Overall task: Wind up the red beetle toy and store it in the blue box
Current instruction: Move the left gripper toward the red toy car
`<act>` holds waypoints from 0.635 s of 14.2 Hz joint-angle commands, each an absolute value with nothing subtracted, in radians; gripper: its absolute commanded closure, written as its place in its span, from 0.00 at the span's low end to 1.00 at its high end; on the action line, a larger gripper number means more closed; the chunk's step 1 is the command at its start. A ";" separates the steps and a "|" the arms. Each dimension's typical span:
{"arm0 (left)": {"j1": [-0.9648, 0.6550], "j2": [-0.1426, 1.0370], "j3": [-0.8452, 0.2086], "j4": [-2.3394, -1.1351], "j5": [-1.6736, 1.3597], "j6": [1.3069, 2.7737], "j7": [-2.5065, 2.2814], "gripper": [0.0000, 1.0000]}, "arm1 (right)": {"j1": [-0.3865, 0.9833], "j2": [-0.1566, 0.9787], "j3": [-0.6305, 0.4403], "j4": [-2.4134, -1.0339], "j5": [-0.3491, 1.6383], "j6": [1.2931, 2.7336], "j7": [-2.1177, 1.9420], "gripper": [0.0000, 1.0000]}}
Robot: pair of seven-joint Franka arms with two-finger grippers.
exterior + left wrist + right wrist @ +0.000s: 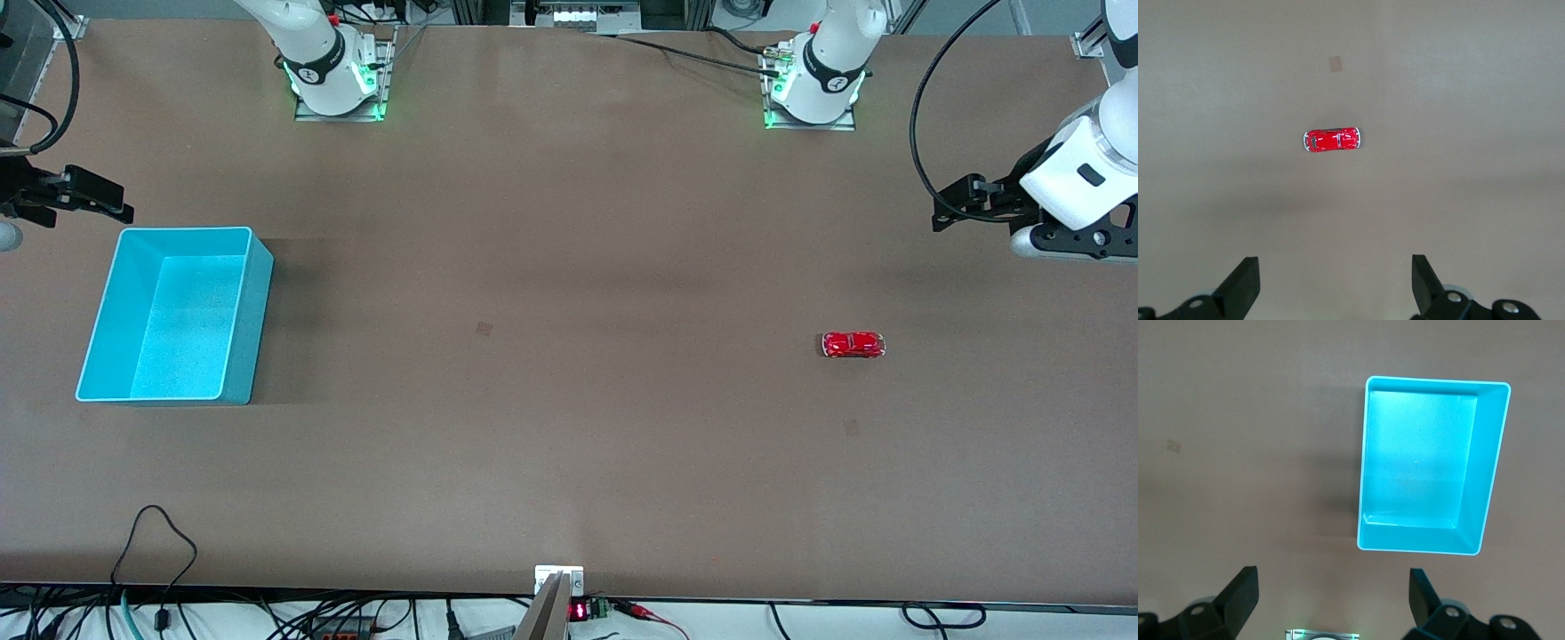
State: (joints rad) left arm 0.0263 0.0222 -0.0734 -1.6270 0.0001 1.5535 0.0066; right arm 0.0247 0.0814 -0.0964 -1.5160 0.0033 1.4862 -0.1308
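The red beetle toy (853, 345) sits on the brown bench (551, 427) at the front view's right; the blue box (174, 316) (nothing in it) stands at that view's left. The left gripper (944, 213) and right gripper (111, 206) hang at the frame's edges, jaws wide apart, holding nothing.

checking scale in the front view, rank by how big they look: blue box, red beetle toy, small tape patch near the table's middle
1. blue box, by far the largest.
2. red beetle toy, tiny next to it.
3. tape patch, smallest, a faint square far smaller than the toy.
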 commanded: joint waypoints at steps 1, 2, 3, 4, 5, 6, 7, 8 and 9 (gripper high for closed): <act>0.029 0.023 -0.077 -1.623 0.000 1.543 0.011 0.00 | 0.018 0.075 -0.094 -1.517 0.012 1.489 -0.123 0.00; 0.029 0.023 -0.077 -1.618 0.000 1.543 0.009 0.00 | 0.018 0.075 -0.094 -1.517 0.012 1.489 -0.123 0.00; 0.028 0.025 -0.077 -1.614 0.000 1.543 0.009 0.00 | 0.018 0.075 -0.094 -1.517 0.012 1.489 -0.123 0.00; 0.025 0.026 -0.077 -1.611 0.000 1.543 0.006 0.00 | 0.018 0.075 -0.094 -1.517 0.012 1.491 -0.123 0.00; 0.023 0.026 -0.077 -1.612 -0.002 1.536 0.005 0.00 | 0.018 0.075 -0.094 -1.517 0.012 1.491 -0.123 0.00; 0.025 0.028 -0.077 -1.611 -0.005 1.490 0.003 0.00 | 0.018 0.075 -0.094 -1.517 0.012 1.491 -0.123 0.00; 0.026 0.028 -0.077 -1.608 -0.029 1.436 0.000 0.00 | 0.017 0.075 -0.094 -1.517 0.012 1.493 -0.123 0.00; 0.022 0.028 -0.077 -1.595 -0.046 1.404 0.000 0.00 | 0.017 0.075 -0.094 -1.517 0.012 1.493 -0.123 0.00; 0.015 0.028 -0.086 -1.591 -0.051 1.334 0.005 0.00 | 0.017 0.075 -0.094 -1.517 0.012 1.493 -0.123 0.00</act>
State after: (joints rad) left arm 0.0230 0.0228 -0.0748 -1.6224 -0.0279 1.4317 0.0065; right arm 0.0244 0.0814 -0.0965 -1.5159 0.0033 1.4868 -0.1307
